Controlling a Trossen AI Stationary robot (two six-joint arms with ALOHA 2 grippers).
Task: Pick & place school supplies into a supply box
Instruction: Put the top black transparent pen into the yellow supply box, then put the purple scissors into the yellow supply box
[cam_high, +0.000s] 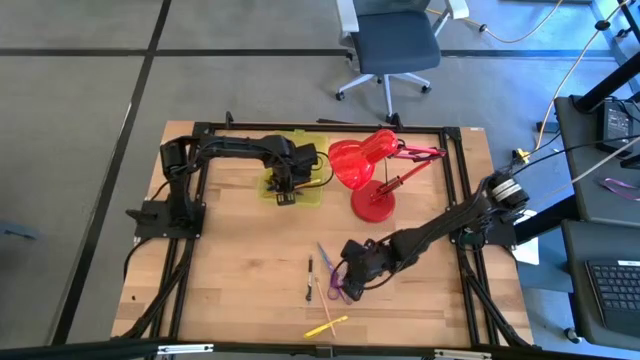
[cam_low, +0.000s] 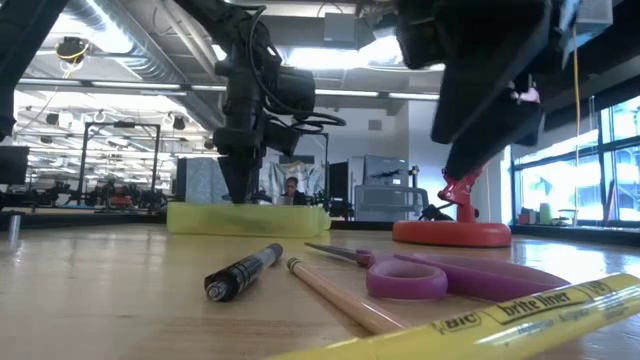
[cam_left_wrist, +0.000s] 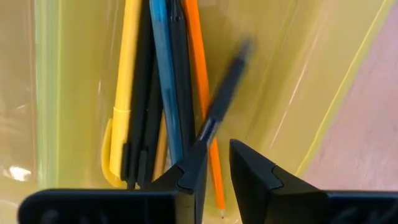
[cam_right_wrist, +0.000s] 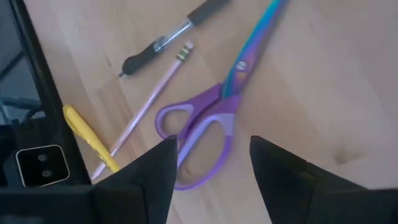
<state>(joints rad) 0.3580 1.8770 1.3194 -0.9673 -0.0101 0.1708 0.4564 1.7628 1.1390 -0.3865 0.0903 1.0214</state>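
The right claw (cam_right_wrist: 211, 168) hangs half open just above the purple scissors (cam_right_wrist: 205, 134), which lie on the bench (cam_right_wrist: 329, 81) beside a pencil (cam_right_wrist: 146, 102). The left claw (cam_left_wrist: 214, 171), narrowly parted, hovers over the box (cam_high: 293, 170); a black pen (cam_left_wrist: 221, 102) lies loose just beyond its tips.

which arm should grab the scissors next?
Right. Its hand hovers open directly over the scissors on the table. The left hand is over the box, open above the pens already inside.
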